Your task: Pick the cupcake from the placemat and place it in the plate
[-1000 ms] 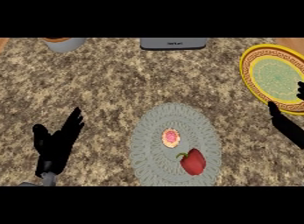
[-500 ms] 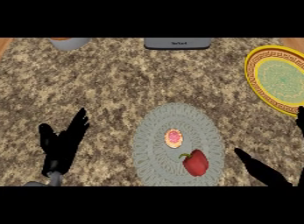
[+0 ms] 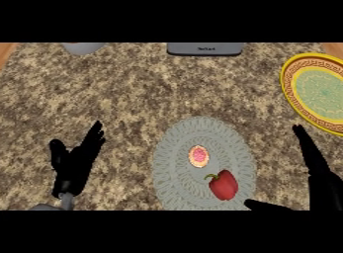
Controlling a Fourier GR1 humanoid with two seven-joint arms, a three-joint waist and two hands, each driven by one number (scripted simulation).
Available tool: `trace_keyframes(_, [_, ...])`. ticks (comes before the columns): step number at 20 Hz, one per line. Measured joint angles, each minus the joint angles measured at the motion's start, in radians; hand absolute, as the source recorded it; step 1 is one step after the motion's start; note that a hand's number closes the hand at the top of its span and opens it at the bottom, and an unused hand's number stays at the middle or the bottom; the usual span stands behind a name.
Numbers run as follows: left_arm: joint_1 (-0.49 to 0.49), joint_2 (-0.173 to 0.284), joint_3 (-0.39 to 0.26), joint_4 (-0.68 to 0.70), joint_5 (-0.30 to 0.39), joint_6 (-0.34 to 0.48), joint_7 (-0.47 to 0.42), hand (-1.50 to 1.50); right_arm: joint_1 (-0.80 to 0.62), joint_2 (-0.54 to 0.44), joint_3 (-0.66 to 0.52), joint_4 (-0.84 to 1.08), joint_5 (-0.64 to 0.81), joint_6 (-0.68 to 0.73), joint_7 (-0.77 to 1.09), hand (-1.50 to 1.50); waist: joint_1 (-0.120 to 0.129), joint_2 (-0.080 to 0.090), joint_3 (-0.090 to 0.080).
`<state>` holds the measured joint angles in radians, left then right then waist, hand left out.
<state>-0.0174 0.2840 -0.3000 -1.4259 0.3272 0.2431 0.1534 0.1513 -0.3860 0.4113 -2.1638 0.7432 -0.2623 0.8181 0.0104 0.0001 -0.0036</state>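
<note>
The table (image 3: 130, 99) is lit evenly and softly from above; hardly any shadows are cast, and no glare is seen.

Pink-topped cupcake (image 3: 198, 156); grey-green placemat (image 3: 175, 173); yellow patterned plate (image 3: 293, 94); red pepper (image 3: 224, 185).

Pink-topped cupcake (image 3: 198, 156) on grey placemat (image 3: 175, 163), yellow-rimmed plate (image 3: 298, 101) apart

Cut off at the 3 o'clock edge: plate (image 3: 324, 94). Cropped at 12 o'clock: grey box (image 3: 204, 48) and grey bowl (image 3: 83, 47). Right hand (image 3: 323, 180) clipped at 5 o'clock.
</note>
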Motion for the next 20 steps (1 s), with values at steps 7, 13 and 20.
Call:
trace_keyframes(7, [-0.005,-0.006,0.019,0.011,-0.005,-0.024,0.008,0.00,-0.226,0.158,0.100,0.107,0.135,0.181,0.227,-1.50,0.001,-0.001,0.003])
trace_keyframes(13, [-0.004,-0.026,0.022,0.010,-0.035,-0.019,0.006,0.00,-0.314,0.296,0.120,0.259,0.208,0.228,0.260,-1.50,-0.003,-0.002,0.005])
trace_keyframes(20, [0.015,-0.022,0.050,-0.024,-0.047,-0.038,0.042,0.00,-0.307,0.363,0.158,0.359,0.205,0.210,0.252,-1.50,-0.006,-0.001,0.004])
